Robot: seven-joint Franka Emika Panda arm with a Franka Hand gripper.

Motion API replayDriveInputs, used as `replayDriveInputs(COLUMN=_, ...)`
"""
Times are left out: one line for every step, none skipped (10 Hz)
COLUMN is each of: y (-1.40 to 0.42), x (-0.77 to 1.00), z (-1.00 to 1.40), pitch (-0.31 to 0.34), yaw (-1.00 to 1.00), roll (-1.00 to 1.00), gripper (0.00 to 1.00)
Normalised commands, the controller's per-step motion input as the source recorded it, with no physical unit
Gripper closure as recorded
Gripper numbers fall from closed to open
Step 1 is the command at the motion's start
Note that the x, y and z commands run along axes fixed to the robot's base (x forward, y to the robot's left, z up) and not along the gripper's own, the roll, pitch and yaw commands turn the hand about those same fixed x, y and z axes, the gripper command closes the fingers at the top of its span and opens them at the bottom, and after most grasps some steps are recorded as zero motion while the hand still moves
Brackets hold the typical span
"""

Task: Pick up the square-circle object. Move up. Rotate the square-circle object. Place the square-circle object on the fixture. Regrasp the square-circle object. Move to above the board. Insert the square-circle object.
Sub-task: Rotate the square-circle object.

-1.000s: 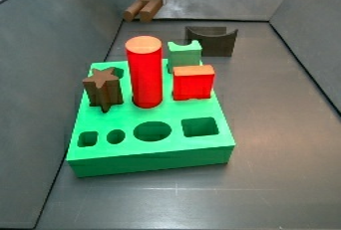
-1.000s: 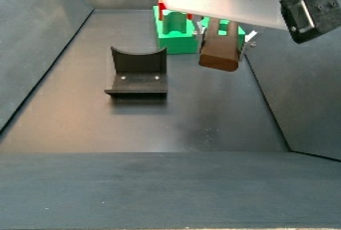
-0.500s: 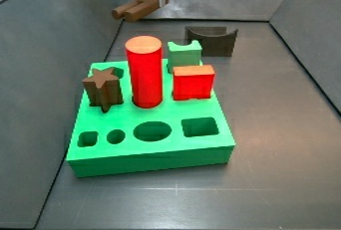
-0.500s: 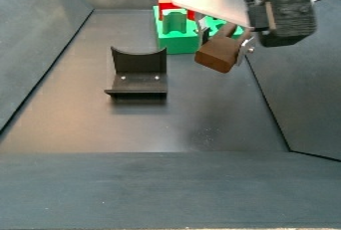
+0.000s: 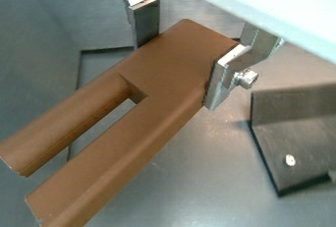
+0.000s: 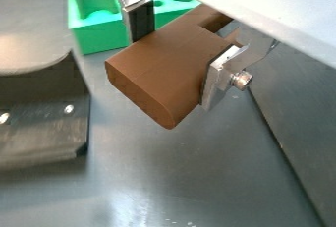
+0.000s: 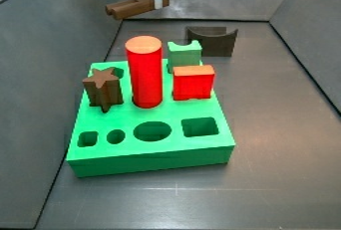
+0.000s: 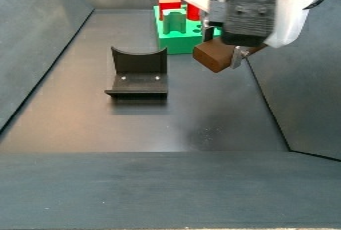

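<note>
I have the gripper clamped on the square-circle object, both plates flat against its sides, carried in the air at the upper right of a side view, apart from the fixture at left centre. My worry: the long peg hangs well out from the pads, so turning it could lever it askew, and it would then sit badly in the notch.

We can't read any text, label, brand or no. in these views. The gripper, up in the air w/ the square-circle object clamped between its plates, carries no markings we can make out.
</note>
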Motion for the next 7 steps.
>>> replayDriveInputs(y=0.02, x=0.03, z=-0.01, pitch=-0.008, yaw=-1.00, roll=-0.01, gripper=1.00)
replayDriveInputs(y=0.02, x=0.03, z=-0.01, pitch=-0.008, yaw=-1.00, roll=-0.01, gripper=1.00)
replayDriveInputs(y=0.02, x=0.03, z=-0.01, pitch=-0.009, yaw=-1.00, roll=-0.01, gripper=1.00)
replayDriveInputs(y=0.02, x=0.03, z=-0.01, pitch=-0.009, yaw=-1.00, roll=-0.01, gripper=1.00)
replayDriveInputs(y=0.02, x=0.03, z=-0.01, pitch=-0.009, yaw=-1.00, roll=-0.01, gripper=1.00)
replayDriveInputs(y=0.02, x=0.03, z=-0.01, pitch=-0.010, yaw=-1.00, roll=-0.01, gripper=1.00)
replayDriveInputs(y=0.02, x=0.03, z=-0.01, pitch=-0.010, yaw=-1.00, roll=-0.01, gripper=1.00)
